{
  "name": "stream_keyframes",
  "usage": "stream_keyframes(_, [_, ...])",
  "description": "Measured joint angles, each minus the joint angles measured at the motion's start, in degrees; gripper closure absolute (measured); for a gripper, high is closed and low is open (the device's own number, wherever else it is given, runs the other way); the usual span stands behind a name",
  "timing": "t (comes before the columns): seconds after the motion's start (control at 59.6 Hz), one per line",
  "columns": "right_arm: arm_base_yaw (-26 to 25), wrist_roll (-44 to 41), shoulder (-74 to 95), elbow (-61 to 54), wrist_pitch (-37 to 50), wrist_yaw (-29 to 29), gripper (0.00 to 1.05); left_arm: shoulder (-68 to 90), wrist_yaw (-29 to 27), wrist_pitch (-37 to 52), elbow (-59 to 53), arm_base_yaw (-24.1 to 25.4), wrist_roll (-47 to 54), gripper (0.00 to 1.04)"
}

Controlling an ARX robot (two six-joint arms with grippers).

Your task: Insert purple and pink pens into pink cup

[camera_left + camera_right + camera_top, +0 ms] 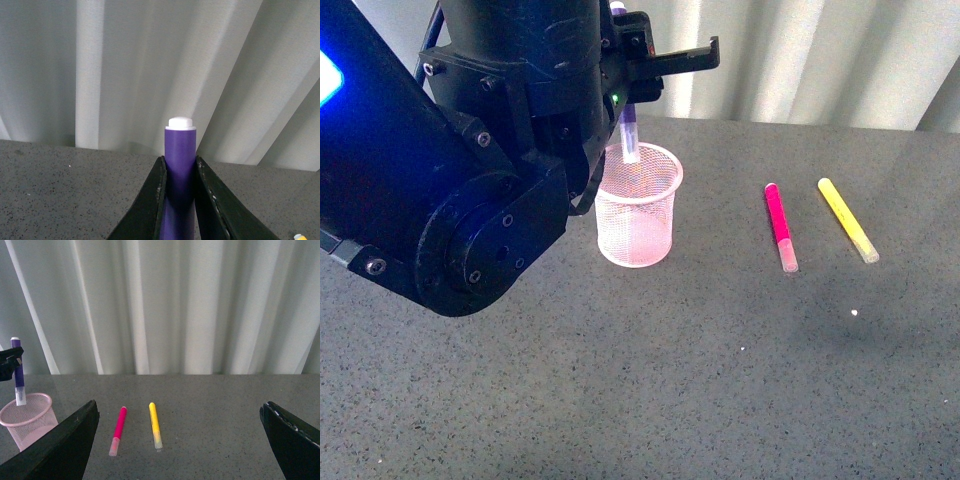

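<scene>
Well, the left hand (181, 200) is up over the pink cup (638, 228), its two dark fingers (156, 200) pressed narrow against either side of the purple pen (630, 135). The pen hangs upright. Its white butt end sticks up above the fingers, and its clear cap points down at the cup's open mouth. From the right wrist view the cap's tip looks to be about level with the rim, and I cannot tell whether it has passed below it. The cup stands upright on the grey speckled worktop (720, 380), and the bulky black left arm (470, 200) crowds in beside it. Well apart from the cup, off toward the right arm's side, the pink pen (780, 226) lies flat on the worktop with its clear cap toward the robot. The yellow marker (847, 219) lies near it on the far side from the cup, not touching it. The right hand (178, 405) hangs back with its fingers spread wide and nothing between them. A pale pleated curtain (200, 305) runs along behind the worktop.
</scene>
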Motion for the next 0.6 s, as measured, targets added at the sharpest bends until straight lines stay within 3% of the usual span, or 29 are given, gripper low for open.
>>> stream_keyframes(0.352, [0.0, 0.0, 0.0, 0.0, 0.0, 0.0, 0.07, 2.23, -0.44, -2.34, 0.0, 0.13, 0.13, 0.92])
stream_keyframes(0.604, [0.0, 0.0, 0.0, 0.0, 0.0, 0.0, 0.07, -2.14, 1.44, -13.18, -1.25, 1.95, -6.43, 0.36])
